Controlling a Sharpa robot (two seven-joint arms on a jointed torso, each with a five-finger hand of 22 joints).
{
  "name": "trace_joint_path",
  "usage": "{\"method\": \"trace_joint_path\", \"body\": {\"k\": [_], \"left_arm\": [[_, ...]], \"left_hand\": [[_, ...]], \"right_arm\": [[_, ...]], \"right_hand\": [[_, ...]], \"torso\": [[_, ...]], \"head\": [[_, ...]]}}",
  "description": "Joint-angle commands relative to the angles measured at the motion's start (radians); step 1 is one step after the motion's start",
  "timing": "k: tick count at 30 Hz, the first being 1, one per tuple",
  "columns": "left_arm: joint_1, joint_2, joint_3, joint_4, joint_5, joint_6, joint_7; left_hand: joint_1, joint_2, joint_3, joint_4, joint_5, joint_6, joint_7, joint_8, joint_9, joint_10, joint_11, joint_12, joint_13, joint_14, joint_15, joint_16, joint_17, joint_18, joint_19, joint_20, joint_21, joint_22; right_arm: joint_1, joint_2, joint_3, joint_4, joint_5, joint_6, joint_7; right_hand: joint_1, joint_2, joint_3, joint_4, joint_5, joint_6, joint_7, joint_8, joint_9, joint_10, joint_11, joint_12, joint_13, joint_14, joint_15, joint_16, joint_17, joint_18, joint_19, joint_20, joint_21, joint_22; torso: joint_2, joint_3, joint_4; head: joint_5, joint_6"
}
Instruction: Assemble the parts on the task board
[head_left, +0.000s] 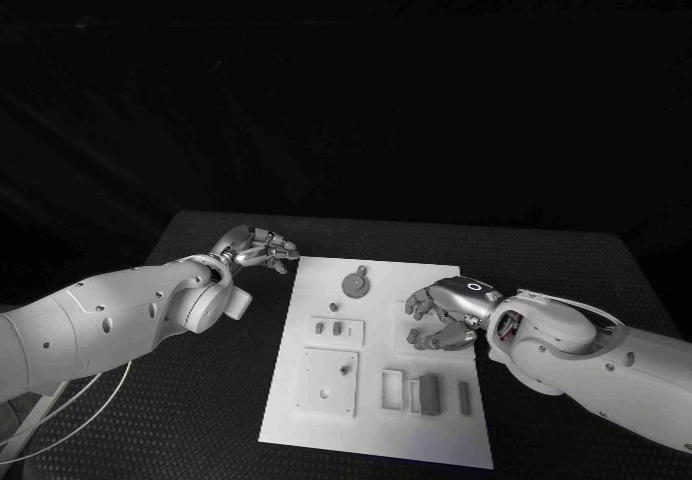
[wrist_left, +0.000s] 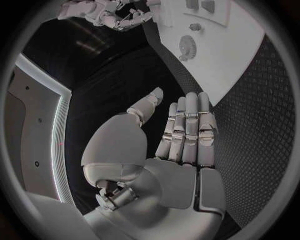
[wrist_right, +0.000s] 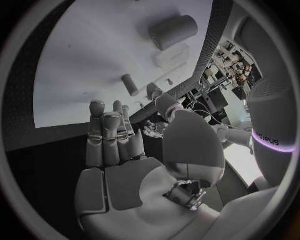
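Board (head_left: 375, 435): no readable text, label, brand, number or sign on it.
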Motion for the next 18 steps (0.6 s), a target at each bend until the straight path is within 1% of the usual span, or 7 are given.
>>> {"method": "trace_joint_path", "body": {"k": [1,3,8,9,12,14,18], "left_arm": [[0.0,0.001,0.001,0.001,0.008,0.017,0.015],[0.0,0.001,0.001,0.001,0.008,0.015,0.015],[-0.001,0.001,0.001,0.0,0.008,0.015,0.016],[-0.001,0.001,0.001,0.0,0.008,0.015,0.016],[-0.001,0.001,0.001,-0.001,0.008,0.015,0.016],[-0.001,0.001,0.001,-0.001,0.008,0.015,0.016],[-0.001,0.001,0.001,-0.001,0.008,0.017,0.016]], "left_hand": [[-0.001,0.009,-0.004,0.001,-0.001,-0.007,-0.001,0.0,-0.001,-0.006,0.002,-0.005,0.001,0.003,0.003,-0.007,0.001,-0.002,0.0,0.001,0.0,-0.001],[-0.001,0.009,-0.004,0.0,-0.001,-0.007,-0.001,0.0,-0.001,-0.006,0.003,-0.005,0.001,0.003,0.003,-0.007,0.001,-0.002,0.0,0.001,0.0,-0.001],[-0.001,0.009,-0.005,0.0,-0.001,-0.007,-0.001,0.0,-0.002,-0.007,0.003,-0.005,0.001,0.002,0.004,-0.008,0.002,-0.003,-0.001,0.001,0.0,-0.002],[-0.001,0.009,-0.005,0.0,-0.001,-0.007,-0.001,0.0,-0.002,-0.007,0.003,-0.005,0.001,0.002,0.004,-0.008,0.002,-0.003,-0.001,0.001,0.0,-0.002],[-0.001,0.01,-0.005,0.0,-0.001,-0.007,-0.001,0.0,-0.002,-0.008,0.003,-0.006,0.001,0.002,0.004,-0.008,0.002,-0.003,-0.001,0.001,0.0,-0.002],[-0.001,0.01,-0.005,0.0,-0.001,-0.007,-0.001,0.0,-0.002,-0.008,0.003,-0.006,0.001,0.002,0.004,-0.008,0.002,-0.003,-0.001,0.001,0.0,-0.002],[-0.001,0.01,-0.005,0.0,-0.001,-0.007,-0.001,0.0,-0.002,-0.008,0.003,-0.006,0.0,0.002,0.004,-0.008,0.002,-0.003,-0.001,0.001,0.0,-0.002]], "right_arm": [[-0.01,0.007,-0.001,-0.009,-0.073,0.039,-0.014],[-0.014,0.012,-0.003,-0.013,-0.075,0.038,-0.011],[-0.024,0.023,-0.006,-0.016,-0.079,0.02,-0.004],[-0.025,0.024,-0.006,-0.016,-0.079,0.018,-0.003],[-0.027,0.029,-0.006,-0.018,-0.079,0.007,-0.001],[-0.028,0.03,-0.006,-0.019,-0.08,0.01,-0.002],[-0.029,0.034,-0.006,-0.024,-0.088,0.013,-0.004]], "right_hand": [[0.008,0.018,-0.009,-0.004,0.003,0.012,0.008,0.012,0.005,0.008,0.006,0.008,0.006,-0.003,-0.006,0.006,-0.003,0.032,-0.007,-0.003,0.0,0.018],[0.016,0.038,-0.018,-0.018,0.003,0.034,0.015,0.026,0.01,0.031,-0.003,0.018,0.013,0.001,-0.014,0.009,-0.005,0.032,-0.005,-0.004,0.003,0.019],[0.026,0.072,-0.036,-0.041,0.003,0.057,0.018,0.04,0.013,0.059,-0.015,0.027,0.022,0.015,-0.026,0.013,-0.011,0.032,0.004,-0.009,0.009,0.018],[0.033,0.082,-0.037,-0.044,0.003,0.065,0.019,0.044,0.014,0.071,-0.019,0.032,0.025,0.02,-0.03,0.015,-0.013,0.032,0.008,-0.011,0.011,0.018],[0.047,0.104,-0.042,-0.046,0.003,0.086,0.024,0.054,0.016,0.093,-0.028,0.04,0.031,0.029,-0.038,0.016,-0.017,0.032,0.014,-0.015,0.014,0.018],[0.051,0.118,-0.045,-0.045,0.003,0.095,0.026,0.057,0.015,0.105,-0.033,0.043,0.035,0.032,-0.043,0.015,-0.019,0.032,0.016,-0.016,0.015,0.017],[0.054,0.136,-0.051,-0.045,0.003,0.112,0.02,0.064,0.016,0.123,-0.04,0.048,0.04,0.036,-0.05,0.013,-0.023,0.032,0.016,-0.016,0.015,0.017]], "torso": [[0.0,-0.0022,0.0021],[0.0,-0.0027,0.0025],[0.0,-0.0032,0.0028],[0.0,-0.0032,0.0028],[-0.001,-0.0034,0.0028],[-0.001,-0.0037,0.0027],[-0.001,-0.0045,0.0031]], "head": [[-0.001,-0.003],[-0.001,-0.004],[0.002,-0.008],[0.002,-0.008],[0.003,-0.01],[0.003,-0.011],[0.003,-0.014]]}}
